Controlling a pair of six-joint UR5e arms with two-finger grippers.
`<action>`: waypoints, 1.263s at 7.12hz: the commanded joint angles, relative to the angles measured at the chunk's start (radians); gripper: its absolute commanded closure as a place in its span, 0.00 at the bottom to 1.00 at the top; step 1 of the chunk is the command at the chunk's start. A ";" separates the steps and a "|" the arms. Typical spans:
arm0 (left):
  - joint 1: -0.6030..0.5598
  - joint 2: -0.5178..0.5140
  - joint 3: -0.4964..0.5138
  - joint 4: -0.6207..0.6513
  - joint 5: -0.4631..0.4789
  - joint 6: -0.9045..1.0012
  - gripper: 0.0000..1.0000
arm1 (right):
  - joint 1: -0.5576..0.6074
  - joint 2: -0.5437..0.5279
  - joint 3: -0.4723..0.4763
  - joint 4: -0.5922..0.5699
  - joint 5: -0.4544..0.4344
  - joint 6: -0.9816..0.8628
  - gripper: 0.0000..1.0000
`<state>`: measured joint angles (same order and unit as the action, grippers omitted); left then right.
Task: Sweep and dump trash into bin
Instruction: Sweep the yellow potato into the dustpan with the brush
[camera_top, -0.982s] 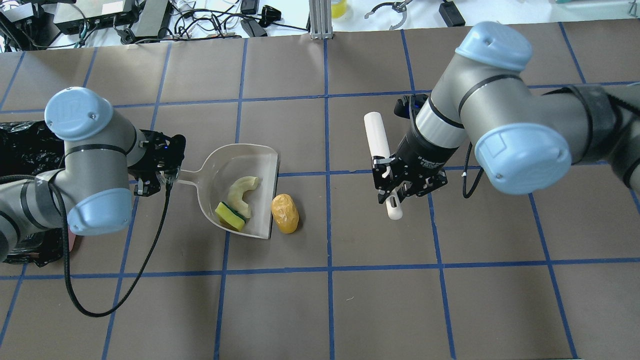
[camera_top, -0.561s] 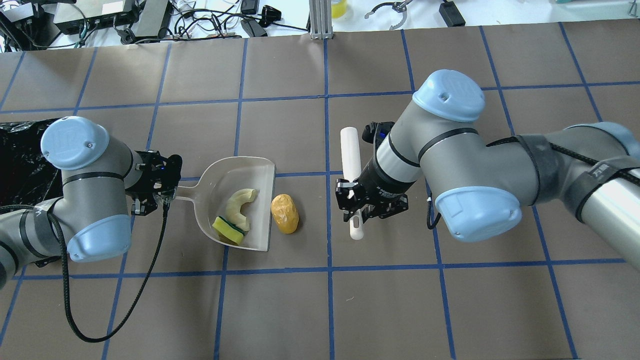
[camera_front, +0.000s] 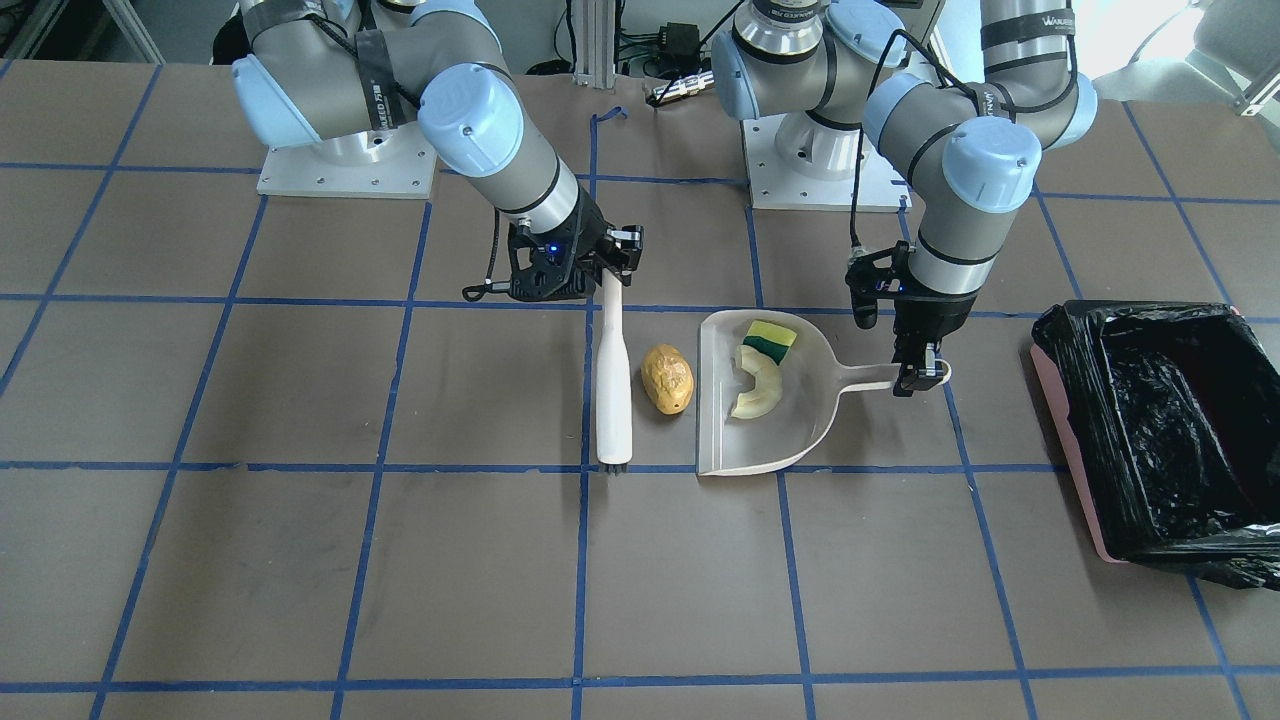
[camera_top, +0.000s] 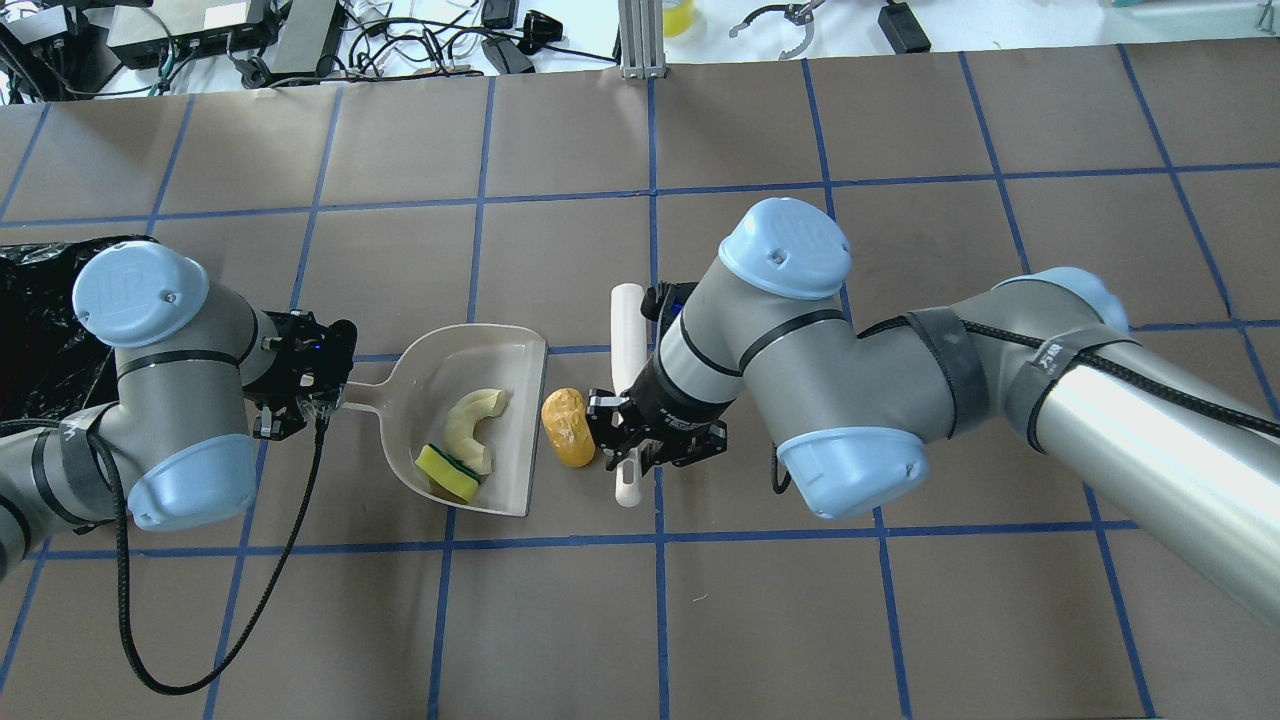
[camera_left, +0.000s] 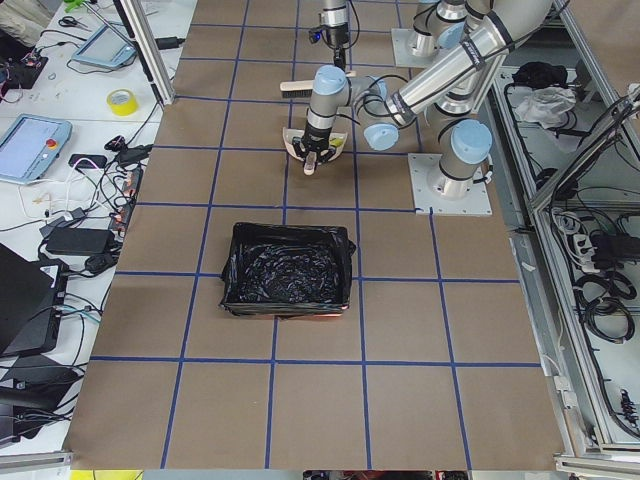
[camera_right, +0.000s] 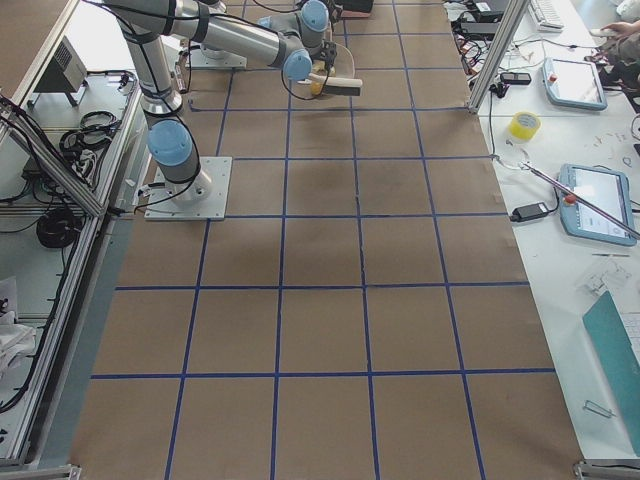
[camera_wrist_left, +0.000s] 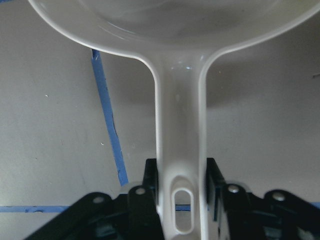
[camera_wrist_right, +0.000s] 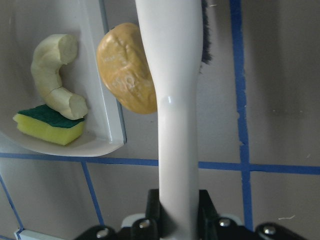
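The potato-like lump (camera_top: 568, 427) lies on the counter (camera_top: 760, 620), wedged into a narrow slot. The dustpan's (camera_top: 445, 365) open lip is just beside it on one side and the hand brush (camera_top: 628, 330) just beside it on the other. The pictures do not settle whether brush and lump touch.

The crescent piece (camera_top: 470, 425) and the sponge block (camera_top: 447, 472) sit inside the pan, touching each other, toward the side wall nearer the robot.

The right gripper (camera_top: 628, 462) is clenched on the brush handle, with the brush head lying parallel to the lip. The left gripper (camera_top: 330, 403) is clamped on the dustpan handle's end.

The bin (camera_front: 1085, 420) stands well apart, beyond the left arm, well short of the counter's end. Brown counter with blue tape lines stretches wide past the brush head. The far edge, with cables (camera_top: 430, 40) behind it, is well away.
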<state>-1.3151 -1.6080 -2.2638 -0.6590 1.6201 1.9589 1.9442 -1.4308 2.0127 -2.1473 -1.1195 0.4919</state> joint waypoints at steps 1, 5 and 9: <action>-0.006 -0.001 -0.002 -0.001 0.001 -0.002 1.00 | 0.057 0.052 0.003 -0.090 0.007 0.037 1.00; -0.006 -0.003 0.001 -0.001 0.007 0.001 1.00 | 0.108 0.069 0.000 -0.137 0.012 0.092 1.00; -0.006 -0.003 0.001 -0.001 0.007 0.002 1.00 | 0.203 0.147 -0.034 -0.307 0.010 0.235 1.00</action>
<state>-1.3207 -1.6107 -2.2626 -0.6596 1.6274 1.9604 2.1248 -1.2947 1.9986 -2.4264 -1.1093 0.6868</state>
